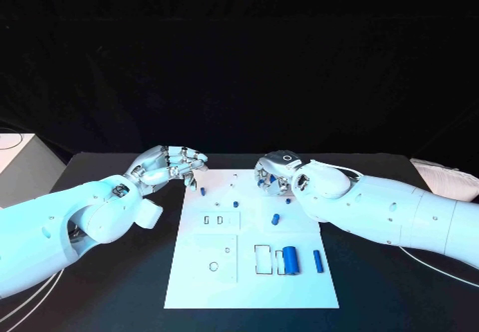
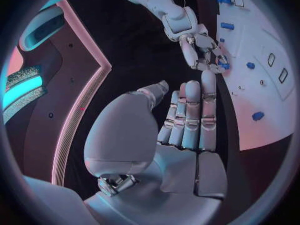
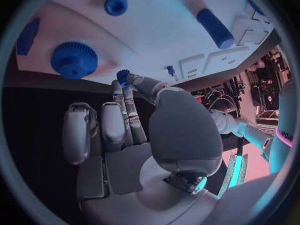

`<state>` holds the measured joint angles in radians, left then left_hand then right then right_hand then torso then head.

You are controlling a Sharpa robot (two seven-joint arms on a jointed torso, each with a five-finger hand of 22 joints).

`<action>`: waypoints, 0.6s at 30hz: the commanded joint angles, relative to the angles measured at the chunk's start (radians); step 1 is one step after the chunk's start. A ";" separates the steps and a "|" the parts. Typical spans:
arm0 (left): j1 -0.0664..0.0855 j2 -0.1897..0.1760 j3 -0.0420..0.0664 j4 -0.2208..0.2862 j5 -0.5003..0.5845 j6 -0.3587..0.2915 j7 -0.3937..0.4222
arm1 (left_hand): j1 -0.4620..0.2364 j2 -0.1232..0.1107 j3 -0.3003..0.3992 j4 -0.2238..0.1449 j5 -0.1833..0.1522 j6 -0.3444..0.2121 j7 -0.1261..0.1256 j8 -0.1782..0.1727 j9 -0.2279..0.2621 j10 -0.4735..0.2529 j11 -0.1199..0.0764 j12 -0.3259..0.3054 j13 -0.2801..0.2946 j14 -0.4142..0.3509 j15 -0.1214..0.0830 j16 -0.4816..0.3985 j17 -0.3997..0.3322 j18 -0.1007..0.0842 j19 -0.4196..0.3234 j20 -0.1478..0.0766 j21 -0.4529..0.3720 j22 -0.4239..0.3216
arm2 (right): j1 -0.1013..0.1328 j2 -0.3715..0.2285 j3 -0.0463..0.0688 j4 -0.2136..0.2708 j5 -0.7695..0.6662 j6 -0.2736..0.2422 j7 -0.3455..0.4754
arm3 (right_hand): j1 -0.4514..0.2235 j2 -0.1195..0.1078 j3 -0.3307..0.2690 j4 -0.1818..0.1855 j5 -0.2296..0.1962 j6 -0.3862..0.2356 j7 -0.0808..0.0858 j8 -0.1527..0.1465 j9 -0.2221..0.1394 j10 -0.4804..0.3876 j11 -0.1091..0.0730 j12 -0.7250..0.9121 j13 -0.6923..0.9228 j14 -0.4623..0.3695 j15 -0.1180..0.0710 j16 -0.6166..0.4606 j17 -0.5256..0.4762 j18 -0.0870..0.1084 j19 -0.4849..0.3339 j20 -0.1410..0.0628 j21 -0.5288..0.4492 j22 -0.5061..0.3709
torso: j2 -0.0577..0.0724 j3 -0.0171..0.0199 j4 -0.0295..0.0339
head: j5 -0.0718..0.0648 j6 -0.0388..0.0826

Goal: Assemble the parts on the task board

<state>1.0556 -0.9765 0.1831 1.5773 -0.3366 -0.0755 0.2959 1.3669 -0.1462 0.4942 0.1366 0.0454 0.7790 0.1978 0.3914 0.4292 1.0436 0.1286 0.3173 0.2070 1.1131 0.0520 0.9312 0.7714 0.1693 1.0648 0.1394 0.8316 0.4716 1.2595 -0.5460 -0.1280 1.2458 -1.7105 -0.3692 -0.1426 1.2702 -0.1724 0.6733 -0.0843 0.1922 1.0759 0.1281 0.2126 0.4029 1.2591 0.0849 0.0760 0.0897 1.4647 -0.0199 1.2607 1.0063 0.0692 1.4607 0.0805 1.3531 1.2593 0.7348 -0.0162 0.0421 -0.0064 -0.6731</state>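
The white task board [image 1: 250, 277] lies in the middle of the black table. My right hand [image 1: 279, 176] hovers over the board's far right part and pinches a small blue gear [image 3: 123, 76] between thumb and fingertip. A large blue gear [image 3: 74, 60] and a round blue part [image 3: 115, 4] stand on the board close to it. My left hand [image 1: 169, 166] hangs by the board's far left corner, holding nothing, its fingers [image 2: 190, 115] side by side and the thumb apart. Small blue parts [image 1: 203, 189] [image 1: 235, 204] [image 1: 275, 219] stand on the board's far half.
A thick blue cylinder [image 1: 291, 259] and a slim blue peg [image 1: 318, 261] lie at the board's near right, beside rectangular slots [image 1: 262, 259]. A white box [image 1: 15, 162] stands at the table's left edge. A pale cloth [image 1: 444, 176] lies far right.
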 commanded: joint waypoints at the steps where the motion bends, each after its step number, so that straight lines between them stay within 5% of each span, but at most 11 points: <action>1: 0.000 0.000 0.001 -0.002 0.007 0.019 0.005 | 0.001 0.003 0.006 -0.002 0.004 -0.008 0.009 -0.006 0.001 -0.006 -0.001 -0.007 -0.001 -0.007 -0.002 -0.007 -0.001 0.013 -0.007 -0.002 0.004 0.001 | 0.000 0.010 0.002 0.005 -0.020 -0.106 -0.029 | 0.013 0.019 0.001 0.000 0.002 0.000 0.006 0.006 0.002 0.035 -0.025 -0.007 0.020 0.010 -0.005 0.005 -0.001 -0.006 0.003 -0.006 0.005 0.001 | -0.001 0.0001 -0.0001 | 0.001 0.006; 9: 0.000 -0.001 0.001 -0.002 0.010 0.017 0.007 | 0.002 0.004 0.008 -0.004 0.004 -0.010 0.010 -0.007 0.001 -0.008 0.000 -0.008 -0.002 -0.009 -0.001 -0.010 -0.002 0.013 -0.011 -0.001 0.004 0.002 | 0.000 0.048 0.004 -0.028 -0.022 -0.173 -0.031 | 0.012 0.018 0.002 -0.001 -0.002 -0.007 0.008 0.003 0.004 0.031 -0.023 -0.010 0.020 0.006 -0.003 -0.002 -0.013 -0.004 -0.002 -0.005 -0.003 -0.010 | 0.001 -0.0025 0.0024 | 0.003 0.007; 18: 0.001 0.001 0.002 0.003 0.010 0.015 0.009 | 0.002 0.004 0.008 -0.004 0.004 -0.010 0.010 -0.007 0.001 -0.008 0.000 -0.008 -0.002 -0.009 -0.001 -0.010 -0.002 0.013 -0.011 -0.001 0.004 0.002 | 0.000 0.096 0.004 -0.075 -0.019 -0.189 -0.021 | 0.012 0.016 0.002 -0.002 -0.004 -0.008 0.008 0.003 0.005 0.030 -0.023 -0.011 0.021 0.006 -0.003 -0.001 -0.013 -0.004 -0.002 -0.004 -0.003 -0.009 | 0.005 -0.0031 0.0034 | 0.003 0.011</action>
<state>1.0557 -0.9768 0.1837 1.5764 -0.3339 -0.0754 0.2958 1.3669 -0.1462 0.4970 0.1338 0.0454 0.7753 0.2015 0.3867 0.4289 1.0437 0.1286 0.3134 0.2061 1.1131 0.0520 0.9266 0.7703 0.1692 1.0612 0.1357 0.8316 0.4726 1.2599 -0.4542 -0.1247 1.1759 -1.7170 -0.5247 -0.1656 1.2703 -0.1724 0.6731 -0.0842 0.1918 1.0719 0.1319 0.2124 0.4067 1.2591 0.0849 0.0642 0.0899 1.4648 -0.0199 1.2607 0.9940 0.0692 1.4607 0.0805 1.3531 1.2501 0.7378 -0.0185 0.0445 -0.0020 -0.6617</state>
